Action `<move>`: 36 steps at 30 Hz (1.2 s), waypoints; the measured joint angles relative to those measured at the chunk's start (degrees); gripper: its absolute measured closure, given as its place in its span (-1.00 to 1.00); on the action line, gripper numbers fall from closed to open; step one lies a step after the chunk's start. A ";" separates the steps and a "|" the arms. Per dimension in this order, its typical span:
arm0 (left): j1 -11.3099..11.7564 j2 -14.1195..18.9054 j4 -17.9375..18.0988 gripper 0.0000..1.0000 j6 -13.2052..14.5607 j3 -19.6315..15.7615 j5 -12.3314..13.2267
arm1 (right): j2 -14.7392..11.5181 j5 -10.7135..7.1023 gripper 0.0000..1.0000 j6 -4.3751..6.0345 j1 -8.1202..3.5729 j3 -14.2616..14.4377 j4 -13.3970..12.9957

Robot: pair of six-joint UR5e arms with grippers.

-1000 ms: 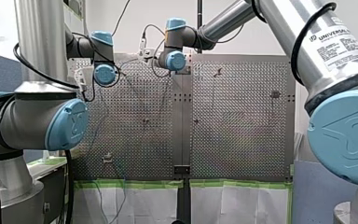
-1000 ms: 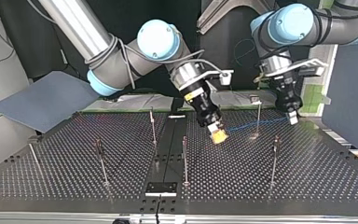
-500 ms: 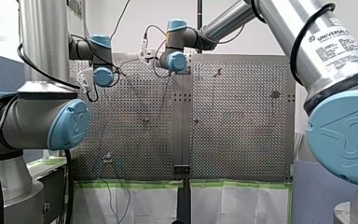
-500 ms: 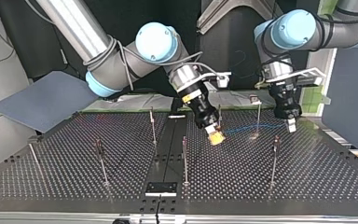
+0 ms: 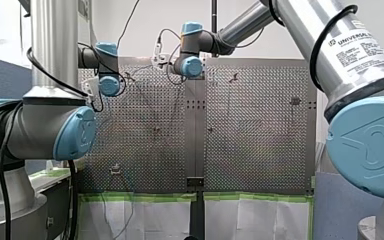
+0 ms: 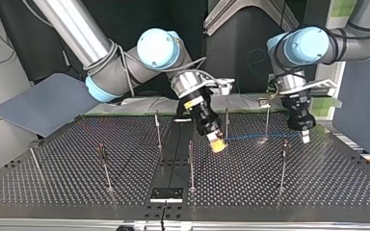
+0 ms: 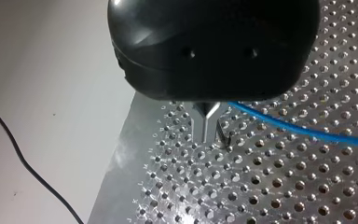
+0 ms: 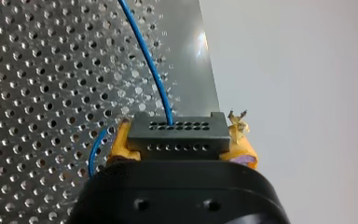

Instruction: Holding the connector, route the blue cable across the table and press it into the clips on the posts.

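Observation:
In the top view my right gripper (image 6: 217, 143), with yellow pads, hangs low over the perforated table (image 6: 318, 192) near its middle. The right wrist view shows those pads shut on a dark grey connector (image 8: 176, 135), with the blue cable (image 8: 144, 56) leaving its top. The blue cable (image 6: 255, 136) runs nearly level toward the top view's right, past a thin post (image 6: 267, 120), to my left gripper (image 6: 304, 136). In the left wrist view the metal fingers (image 7: 200, 128) are shut, tips just above the plate, and the blue cable (image 7: 298, 130) leads away from them.
Several thin posts stand on the table, among them one (image 6: 226, 124) beside my right gripper, one (image 6: 284, 163) in front of my left gripper and one (image 6: 191, 163) near the middle. A grey sheet (image 6: 43, 103) lies off the top view's left corner.
My right gripper has shifted toward the top view's left with the connector. My left gripper has moved down and slightly toward that view's right, and the cable between them lies straighter.

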 joint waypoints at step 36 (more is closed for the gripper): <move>5.51 -10.91 3.30 1.00 -4.05 9.95 11.79 | 0.43 0.01 1.00 0.02 -2.87 -1.39 -0.24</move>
